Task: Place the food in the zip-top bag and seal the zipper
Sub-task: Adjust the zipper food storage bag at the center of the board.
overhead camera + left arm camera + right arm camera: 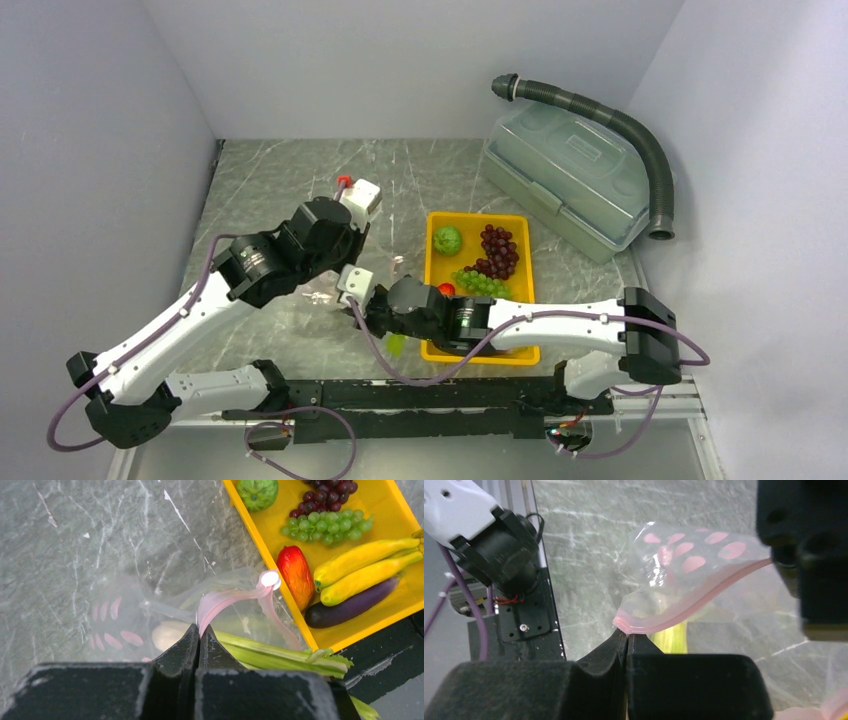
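Note:
The clear zip-top bag (150, 610), printed with pink dots, is held up over the marble table left of the yellow tray (250, 525). My left gripper (200, 630) is shut on its pink zipper (225, 597), which arches up to a white slider. My right gripper (626, 632) is shut on the corner end of the zipper (684, 612). Green leafy stalks (270, 650) lie inside the bag. In the tray are a red pepper (296, 572), yellow bananas (365, 565), a purple eggplant (350, 605), green grapes (325, 525), dark red grapes (325, 495) and a green round vegetable (257, 492).
A translucent grey-green lidded box (565, 180) stands at the back right with a grey corrugated hose (640, 140) curling around it. A black rail (420, 400) runs along the near edge. Grey walls close in the table on three sides.

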{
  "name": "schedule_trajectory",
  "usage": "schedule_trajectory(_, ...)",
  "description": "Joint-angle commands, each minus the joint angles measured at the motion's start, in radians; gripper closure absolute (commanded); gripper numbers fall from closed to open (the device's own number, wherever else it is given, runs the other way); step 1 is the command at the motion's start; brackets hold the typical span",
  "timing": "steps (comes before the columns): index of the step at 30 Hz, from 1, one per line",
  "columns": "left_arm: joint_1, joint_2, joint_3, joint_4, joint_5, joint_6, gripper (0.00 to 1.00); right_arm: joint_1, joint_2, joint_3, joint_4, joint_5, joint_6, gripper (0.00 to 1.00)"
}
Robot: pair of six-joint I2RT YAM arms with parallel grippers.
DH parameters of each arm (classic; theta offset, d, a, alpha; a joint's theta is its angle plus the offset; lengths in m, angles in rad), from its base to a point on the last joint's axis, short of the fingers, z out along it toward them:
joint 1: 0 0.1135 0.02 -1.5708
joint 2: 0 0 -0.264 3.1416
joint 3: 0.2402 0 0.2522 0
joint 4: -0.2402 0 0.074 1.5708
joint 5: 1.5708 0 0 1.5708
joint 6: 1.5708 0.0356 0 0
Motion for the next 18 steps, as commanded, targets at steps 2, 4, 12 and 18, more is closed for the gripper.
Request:
schedule_trajectory(2, -0.005, 0.038, 0.123, -0.047, -0.099, 0.032, 1.0, 0.008, -0.099, 0.146, -0.005, -0.024, 0.016, 1.0)
schedule_trajectory(4, -0.005, 0.068, 0.186, -0.08, -0.133, 0.05, 0.99, 0.008, -0.109, 0.214, -0.046, -0.032, 0.019, 1.0)
schedule_trajectory(12, -0.003, 0.105, 0.313, -0.077, -0.165, 0.087, 0.78, 0.001, -0.077, 0.455, -0.244, -0.041, 0.009, 1.0)
schedule_trajectory(18, -0.002, 0.082, 0.322, -0.051, -0.121, 0.08, 0.73, -0.031, -0.097, 0.432, -0.238, -0.028, 0.062, 1.0)
